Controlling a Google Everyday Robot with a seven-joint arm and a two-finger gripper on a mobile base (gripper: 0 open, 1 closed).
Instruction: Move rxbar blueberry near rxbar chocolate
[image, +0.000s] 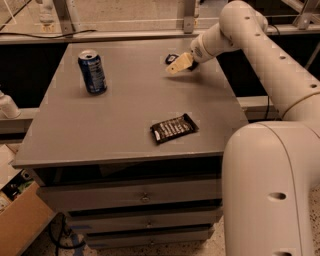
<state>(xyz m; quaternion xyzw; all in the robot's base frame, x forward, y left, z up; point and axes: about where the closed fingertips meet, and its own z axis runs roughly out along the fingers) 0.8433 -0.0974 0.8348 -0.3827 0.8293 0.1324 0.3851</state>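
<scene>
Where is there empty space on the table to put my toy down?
The biggest bare patch of the table lies between the blue can and the rxbar chocolate, reaching the left and front edges. It's crowded at the far right, where the gripper is right beside the rxbar blueberry.

The scene is taken in by one camera, set high beside the robot's body (270, 190), by which the lower right corner is filled. The view is aimed forward and steeply down onto the surface (125, 105), seen whole from close by, drawer fronts (145, 197) included. The hand (176, 64) is seen over the far right part of the surface.
</scene>
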